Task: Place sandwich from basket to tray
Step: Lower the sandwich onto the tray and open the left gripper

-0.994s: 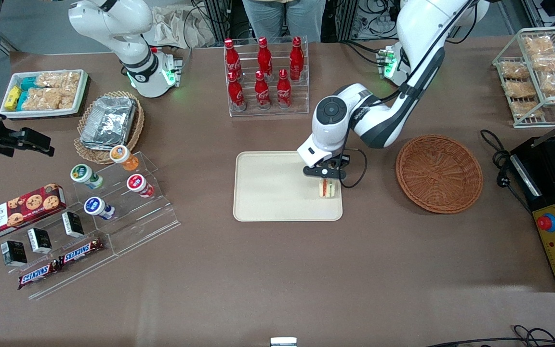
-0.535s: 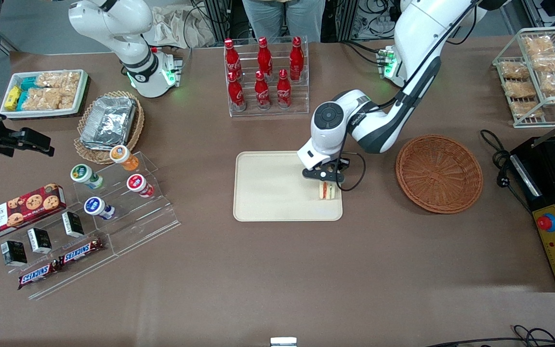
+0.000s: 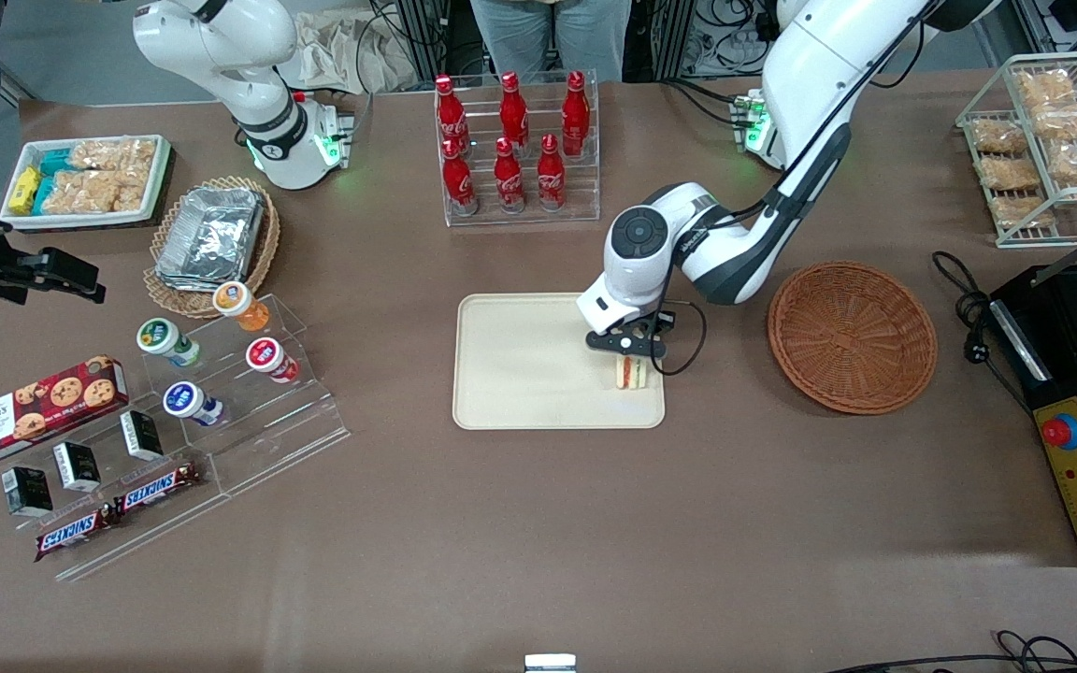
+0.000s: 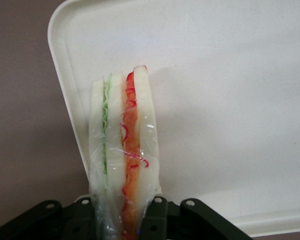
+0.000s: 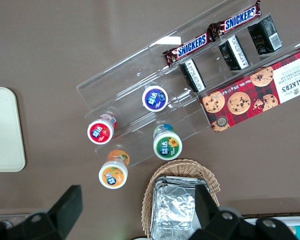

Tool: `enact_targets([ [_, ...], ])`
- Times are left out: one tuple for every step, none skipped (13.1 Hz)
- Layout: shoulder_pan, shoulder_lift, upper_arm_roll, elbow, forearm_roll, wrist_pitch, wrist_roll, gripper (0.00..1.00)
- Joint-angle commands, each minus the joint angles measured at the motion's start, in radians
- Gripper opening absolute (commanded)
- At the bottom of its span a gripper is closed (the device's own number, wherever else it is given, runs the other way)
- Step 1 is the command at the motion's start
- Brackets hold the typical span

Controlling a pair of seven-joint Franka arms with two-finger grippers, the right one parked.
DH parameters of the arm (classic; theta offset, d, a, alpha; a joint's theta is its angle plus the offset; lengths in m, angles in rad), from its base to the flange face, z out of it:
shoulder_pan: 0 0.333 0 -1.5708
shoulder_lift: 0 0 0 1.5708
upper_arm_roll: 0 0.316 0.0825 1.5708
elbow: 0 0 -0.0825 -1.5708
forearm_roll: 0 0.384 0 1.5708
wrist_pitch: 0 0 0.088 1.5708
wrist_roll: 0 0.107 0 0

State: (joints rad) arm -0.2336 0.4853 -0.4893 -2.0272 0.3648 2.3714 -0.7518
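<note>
The sandwich [image 3: 631, 372] [image 4: 122, 150] is a wrapped white-bread wedge with red and green filling. It stands on edge over the cream tray [image 3: 529, 365] [image 4: 230, 100], close to the tray's end nearest the basket. My left gripper [image 3: 629, 350] [image 4: 121, 220] is shut on the sandwich, one black finger [image 4: 157, 217] pressing each bread face. Whether the sandwich touches the tray surface I cannot tell. The reddish-brown wicker basket [image 3: 852, 336] sits beside the tray toward the working arm's end and holds nothing.
A rack of red cola bottles [image 3: 512, 145] stands farther from the camera than the tray. An acrylic stand with yoghurt cups [image 3: 221, 360] and snack bars, a cookie box [image 3: 34, 411] and a pale basket with foil containers [image 3: 211, 238] lie toward the parked arm's end. A black appliance [image 3: 1076, 402] sits past the basket.
The gripper has stayed at the same place along the tray, keeping its hold on the sandwich, and seems a little lower over the tray.
</note>
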Motion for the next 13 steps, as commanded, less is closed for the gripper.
enact_targets([
  [-0.004,0.004,0.005,-0.004,0.032,0.023,-0.032,0.00],
  [-0.003,0.004,0.005,-0.005,0.039,0.028,-0.034,0.00],
  [-0.001,0.004,0.005,-0.008,0.039,0.032,-0.034,0.00],
  [0.000,0.004,0.005,-0.010,0.040,0.037,-0.034,0.00],
  [0.002,0.004,0.005,-0.013,0.040,0.037,-0.034,0.11],
  [0.002,0.004,0.006,-0.013,0.040,0.037,-0.034,0.57],
  [0.003,0.004,0.012,-0.016,0.040,0.049,-0.034,1.00],
  [0.011,0.002,0.012,-0.031,0.040,0.066,-0.031,1.00],
  [0.019,0.001,0.012,-0.036,0.040,0.075,-0.029,1.00],
  [0.019,0.001,0.012,-0.036,0.040,0.075,-0.029,1.00],
  [0.019,0.001,0.012,-0.036,0.040,0.075,-0.029,1.00],
  [0.019,0.002,0.012,-0.036,0.040,0.075,-0.030,1.00],
  [0.019,0.002,0.012,-0.036,0.040,0.075,-0.030,1.00],
])
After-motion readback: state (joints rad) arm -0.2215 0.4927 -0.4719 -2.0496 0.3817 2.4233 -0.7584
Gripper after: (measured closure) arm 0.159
